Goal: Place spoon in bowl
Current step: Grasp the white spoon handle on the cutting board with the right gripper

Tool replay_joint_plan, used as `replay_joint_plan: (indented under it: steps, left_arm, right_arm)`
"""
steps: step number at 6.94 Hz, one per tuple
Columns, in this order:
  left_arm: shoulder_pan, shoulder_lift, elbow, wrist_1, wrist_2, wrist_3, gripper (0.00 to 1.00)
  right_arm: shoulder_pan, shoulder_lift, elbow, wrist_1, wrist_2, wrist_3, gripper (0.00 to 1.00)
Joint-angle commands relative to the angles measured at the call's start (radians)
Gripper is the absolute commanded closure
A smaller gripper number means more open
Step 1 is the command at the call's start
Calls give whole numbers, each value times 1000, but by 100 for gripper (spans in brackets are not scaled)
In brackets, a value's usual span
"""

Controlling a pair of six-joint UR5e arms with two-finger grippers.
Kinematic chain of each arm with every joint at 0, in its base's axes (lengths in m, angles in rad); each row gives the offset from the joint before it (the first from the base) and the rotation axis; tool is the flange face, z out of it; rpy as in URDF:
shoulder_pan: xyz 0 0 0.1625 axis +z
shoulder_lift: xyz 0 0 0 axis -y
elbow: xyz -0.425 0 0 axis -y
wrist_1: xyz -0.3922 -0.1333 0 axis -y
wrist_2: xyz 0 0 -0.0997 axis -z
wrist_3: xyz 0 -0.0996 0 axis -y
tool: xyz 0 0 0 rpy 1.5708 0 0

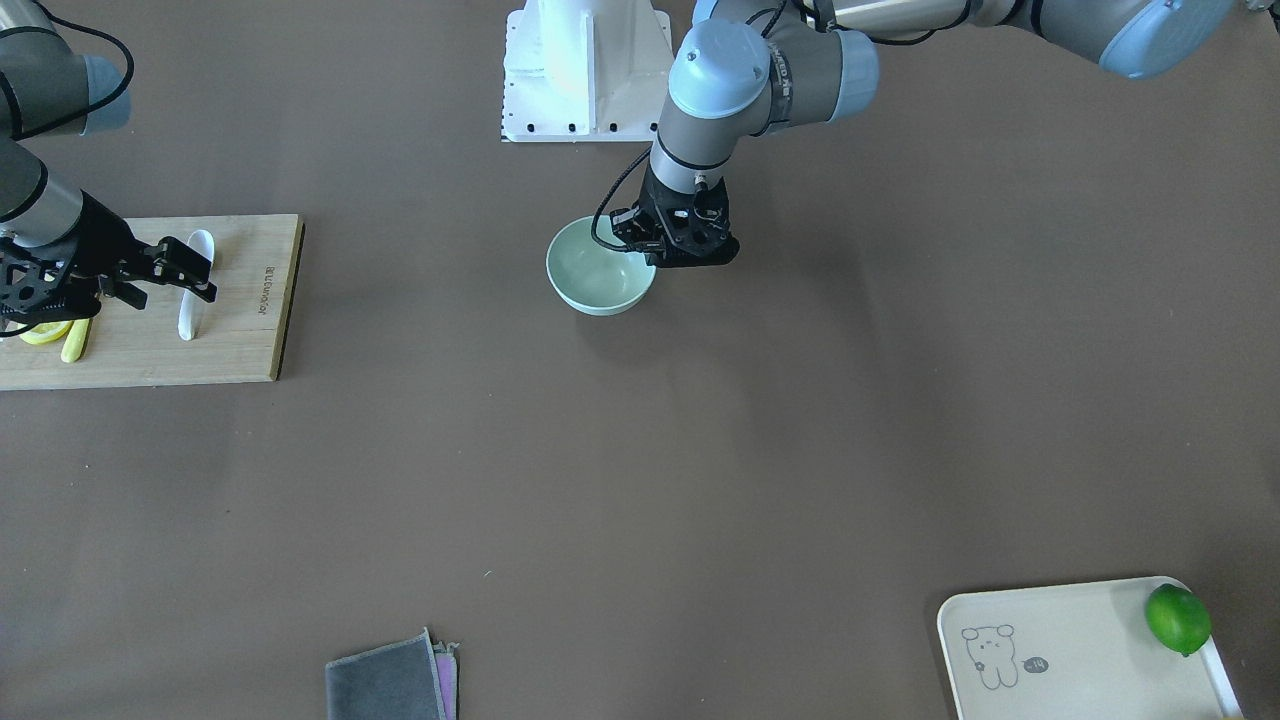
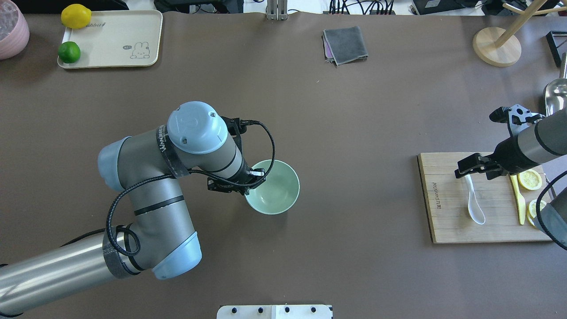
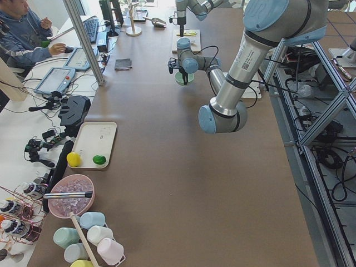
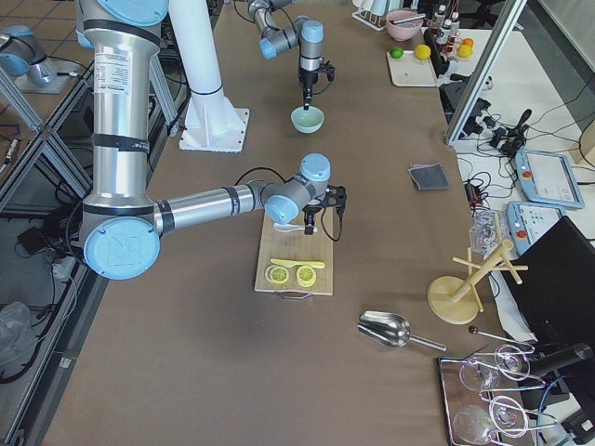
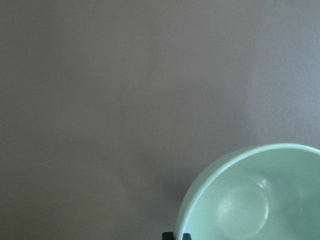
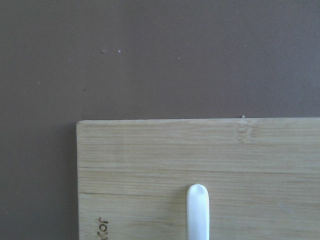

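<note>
Overhead exterior view, with details from the other cameras: the brown table carries everything. The left arm reaches to the table's middle and its wrist covers its own fingers from above. The right arm enters cut off at the right edge. A wooden cutting board lies by the right edge. A cream tray sits in the far left corner; the front-facing view crops it. The bowl stands upright at the middle of the table, its left rim hidden under the left wrist. The left gripper shows only two dark tips at the bottom of its wrist view, set close together astride that rim and pinching it. A grey cloth lies near the far edge. The right gripper hangs over the board with its fingers spread apart, gripping nothing. The spoon lies flat on the board below it, its handle end partly covered from above. A yellow knife and lemon slices lie beside it, partly masked by the right arm. A lemon and a lime rest on the tray.
</note>
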Motion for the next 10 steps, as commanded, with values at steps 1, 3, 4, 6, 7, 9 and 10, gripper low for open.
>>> replay_joint_plan:
  steps: [1, 3, 4, 6, 7, 9, 10]
  left_arm:
    - [15, -1, 1, -3, 18, -2, 100]
    - [15, -1, -3, -3, 18, -2, 100]
    - [15, -1, -3, -3, 17, -2, 100]
    - [15, 4, -2, -6, 17, 0, 100]
    - [15, 2, -5, -6, 15, 0, 100]
    - [15, 2, -6, -6, 9, 4, 60]
    - [15, 1, -17, -6, 15, 9, 23]
  right_arm:
    - [-34, -7, -5, 0, -25, 10, 14]
    - [-51, -13, -5, 0, -34, 10, 21]
    - [-51, -15, -6, -2, -37, 10, 33]
    - [-52, -21, -6, -2, -39, 9, 59]
    - [-51, -26, -6, -2, -39, 9, 62]
    - [-52, -26, -6, -2, -39, 9, 82]
    - [-52, -26, -6, -2, -39, 9, 100]
